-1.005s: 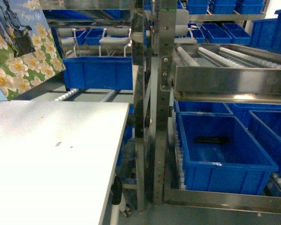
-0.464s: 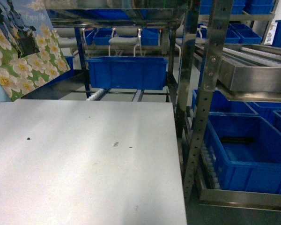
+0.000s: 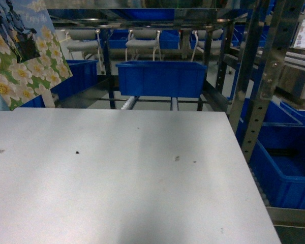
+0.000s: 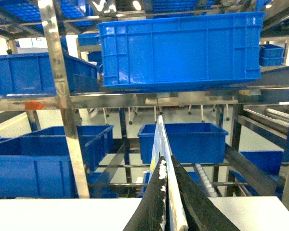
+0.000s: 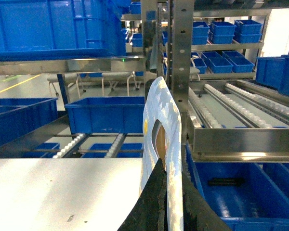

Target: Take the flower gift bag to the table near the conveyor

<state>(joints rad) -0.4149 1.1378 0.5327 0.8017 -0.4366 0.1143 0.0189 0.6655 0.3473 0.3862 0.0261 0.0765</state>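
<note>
Above the table (image 3: 117,183) I hold 2 things clamped: left gripper (image 4: 167,202) pinches the flower bag (image 3: 25,56) edge, right gripper (image 5: 171,204) a white bag (image 5: 161,144), so both hang free beside the conveyor (image 5: 231,103).

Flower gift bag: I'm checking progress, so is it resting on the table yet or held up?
Held up. In the head view the flower gift bag hangs tilted above the table; the left gripper pinches its edge.
</note>
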